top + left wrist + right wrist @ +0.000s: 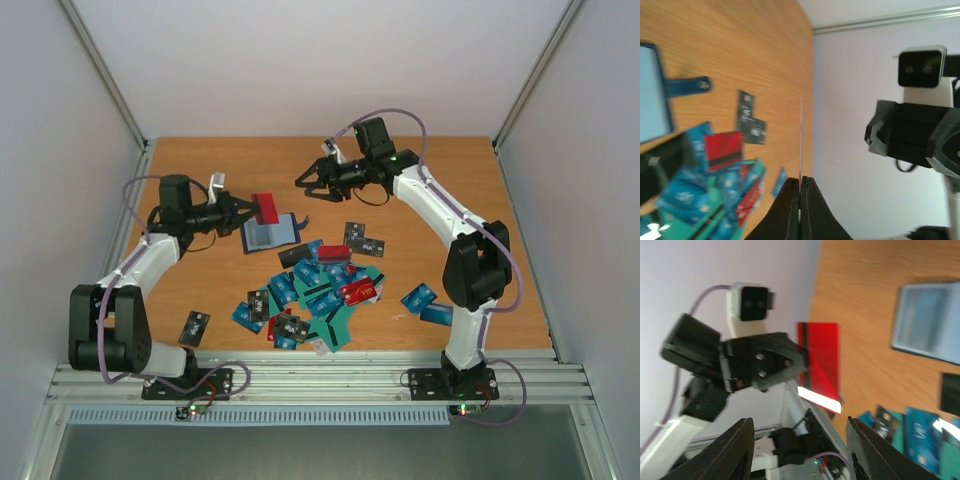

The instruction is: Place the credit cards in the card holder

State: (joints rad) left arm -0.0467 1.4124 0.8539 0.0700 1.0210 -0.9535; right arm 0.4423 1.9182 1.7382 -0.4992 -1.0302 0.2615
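Observation:
My left gripper (247,210) is shut on a red credit card (265,208) and holds it upright well above the open card holder (272,234). In the left wrist view that card (801,135) shows as a thin edge rising from the closed fingertips (794,187). The right wrist view shows the red card (821,357) with a dark stripe, and the holder's grey-blue inside (927,320). Apart from the card, behind it to the right, my right gripper (306,184) hangs open with nothing between its fingers (742,445). A heap of credit cards (315,295) lies in front of the holder.
Stray cards lie apart from the heap: a black one (194,327) near the left arm's base, two blue ones (424,303) by the right arm, black ones (364,238) right of the holder. White walls and metal posts (105,80) enclose the wooden table (450,170).

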